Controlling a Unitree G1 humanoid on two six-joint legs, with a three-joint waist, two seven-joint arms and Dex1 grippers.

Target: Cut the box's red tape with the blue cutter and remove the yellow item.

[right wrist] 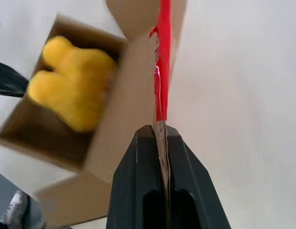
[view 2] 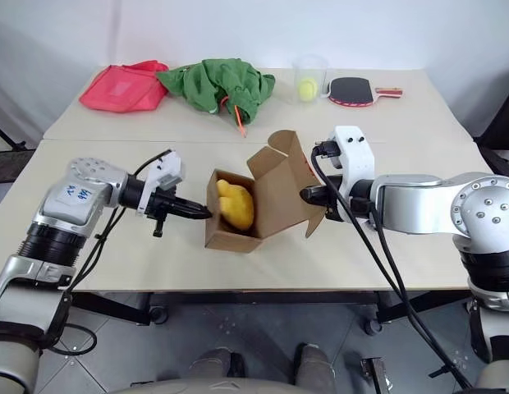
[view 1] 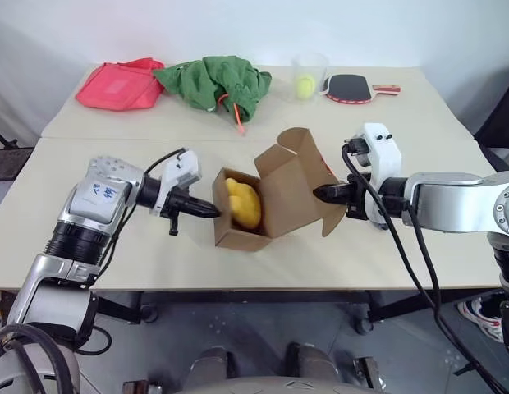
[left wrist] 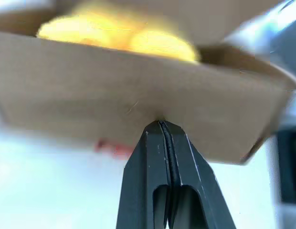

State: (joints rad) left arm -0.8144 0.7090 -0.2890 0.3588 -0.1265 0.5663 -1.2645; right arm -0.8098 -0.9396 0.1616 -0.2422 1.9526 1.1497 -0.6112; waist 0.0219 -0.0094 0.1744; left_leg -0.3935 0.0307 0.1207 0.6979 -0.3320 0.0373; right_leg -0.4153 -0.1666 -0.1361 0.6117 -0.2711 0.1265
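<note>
The brown box (view 1: 287, 197) sits upright at the table's middle, its lid open toward my right. The yellow item (view 1: 245, 203) sits inside it. My right gripper (view 1: 320, 194) is shut on the edge of a box flap, and the cardboard shows between its fingers (right wrist: 138, 157). A strip of red tape (right wrist: 162, 71) runs along that flap just past the fingertips. My left gripper (view 1: 215, 211) is shut and holds nothing, its tips right at the box's outer wall (left wrist: 138, 95) below the opening. The blue cutter is out of view.
At the table's back lie a pink-red bag (view 1: 119, 84), a green cloth (view 1: 217, 82) with a thin orange-red stick (view 1: 238, 123), a clear cup (view 1: 309, 70) holding a yellow-green ball (view 1: 304, 84), and a paddle (view 1: 353, 88). The table's front edge (view 1: 254, 287) is near.
</note>
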